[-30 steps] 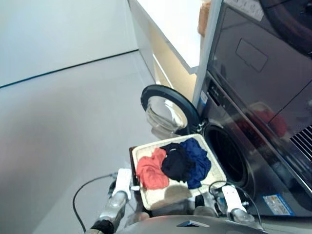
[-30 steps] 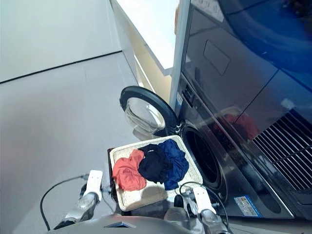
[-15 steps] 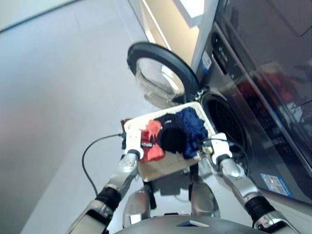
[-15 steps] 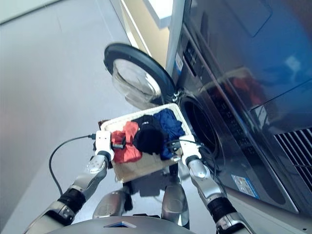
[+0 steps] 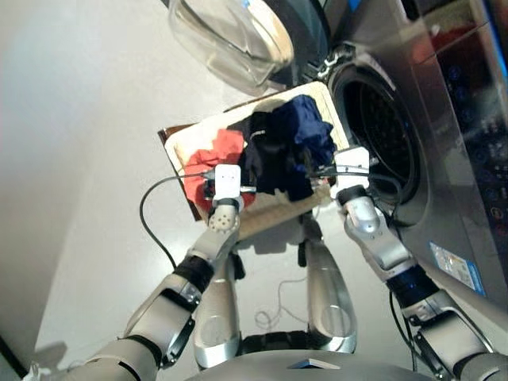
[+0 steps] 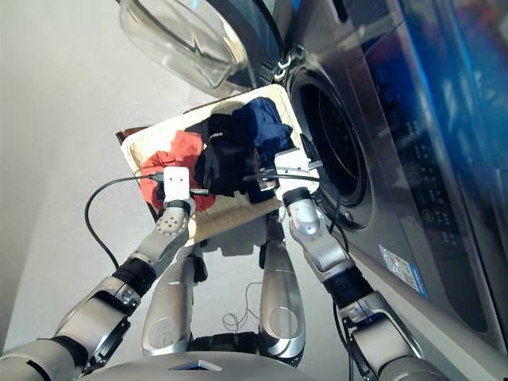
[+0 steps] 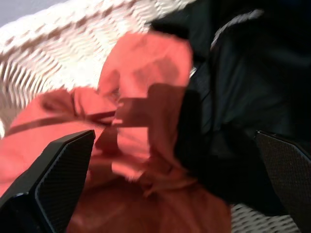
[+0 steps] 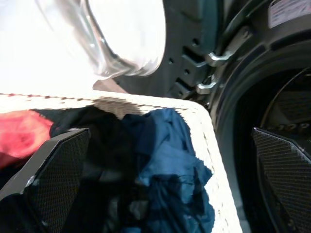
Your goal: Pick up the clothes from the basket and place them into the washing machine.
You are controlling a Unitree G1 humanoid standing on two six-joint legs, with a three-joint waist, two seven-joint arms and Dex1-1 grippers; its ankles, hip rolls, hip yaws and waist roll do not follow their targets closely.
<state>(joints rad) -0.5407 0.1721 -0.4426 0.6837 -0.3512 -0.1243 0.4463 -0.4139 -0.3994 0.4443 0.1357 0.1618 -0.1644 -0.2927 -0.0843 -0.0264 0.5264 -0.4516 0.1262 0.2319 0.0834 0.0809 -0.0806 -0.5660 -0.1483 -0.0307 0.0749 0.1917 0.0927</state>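
- The washing machine (image 6: 373, 135) drum mouth looks unblocked, as far as the dark lets one tell.
- Its door (image 5: 230, 32) hangs open beside the basket (image 6: 274, 99).

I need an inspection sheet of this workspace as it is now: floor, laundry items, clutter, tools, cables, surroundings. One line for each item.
Surface: pale grey floor; the basket rests on a brown stand in front of the washing machine.
Job's things: red garment, black garment and navy garment all lie in the basket; the door is open and the drum looks dark inside.
Clutter: a thin loose cord on the floor between the robot's legs; something white at the bottom-left edge of the view.
Grippers: left tool open over the red and black garments; right tool open over the navy garment, holding nothing.
Cables: a black cable loops from the left wrist.
Surroundings: nothing seen beyond the machine.
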